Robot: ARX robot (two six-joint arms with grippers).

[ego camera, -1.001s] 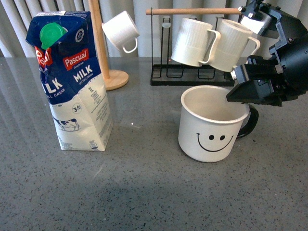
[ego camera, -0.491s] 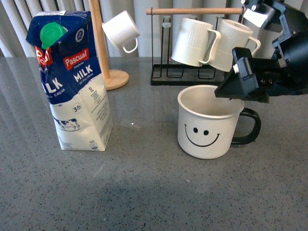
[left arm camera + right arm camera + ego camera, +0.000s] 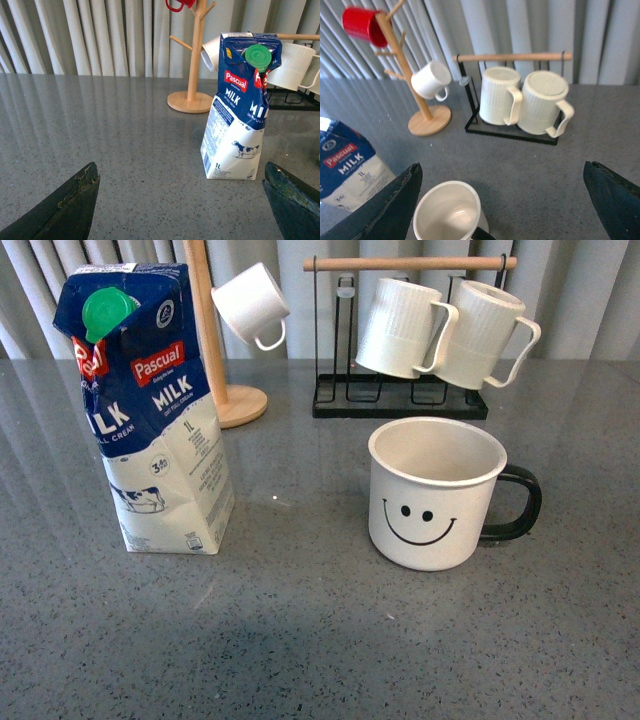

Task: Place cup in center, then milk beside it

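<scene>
The cup (image 3: pixel 432 495), a wide white mug with a black smiley face, stands upright right of the table's middle, its black handle pointing right. The milk (image 3: pixel 148 410), a tall blue and white carton with a green cap, stands upright at the left, well apart from the cup. Neither gripper shows in the front view. In the left wrist view my left gripper (image 3: pixel 182 205) is open and empty, with the milk (image 3: pixel 240 107) some way ahead of it. My right gripper (image 3: pixel 502 205) hovers open and empty above the cup (image 3: pixel 447 212), touching nothing.
A wooden mug tree (image 3: pixel 215 330) with a small white cup (image 3: pixel 250 305) stands behind the milk. A black rack (image 3: pixel 400 405) at the back holds two ribbed white mugs (image 3: pixel 400 328). A red cup (image 3: pixel 360 24) hangs on the tree's top.
My right gripper has let go of the cup, risen and left the front view. The cup shifted slightly left and turned, so its handle now points right.
</scene>
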